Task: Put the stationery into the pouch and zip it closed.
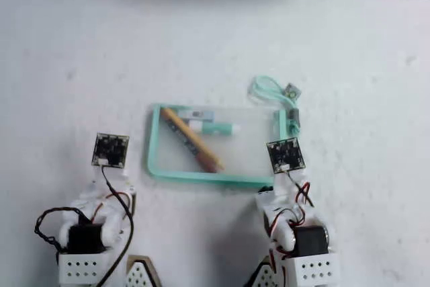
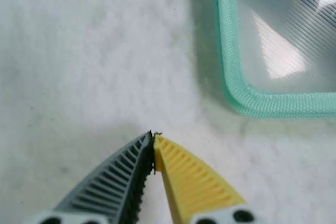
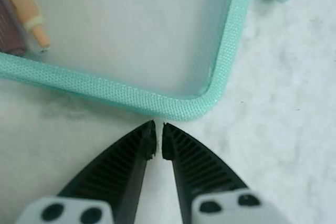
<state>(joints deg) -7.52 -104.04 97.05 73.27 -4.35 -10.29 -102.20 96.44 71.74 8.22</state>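
A clear pouch (image 1: 235,156) with a mint-green edge lies flat in the middle of the table. Inside it I see a brown pen (image 1: 191,140) and a white and blue marker (image 1: 211,126). A green cord with a dark pull (image 1: 293,120) trails from its far right corner. My left gripper (image 2: 153,141) is shut with nothing in it, just off the pouch's near left corner (image 2: 247,100). My right gripper (image 3: 158,132) is shut and bare, right by the pouch's near right corner (image 3: 199,106). The pen tip (image 3: 37,27) shows through the pouch.
The white table (image 1: 80,58) stretches wide around the pouch. Both arm bases (image 1: 84,247) stand at the near edge. A dark floor lies beyond the far edge.
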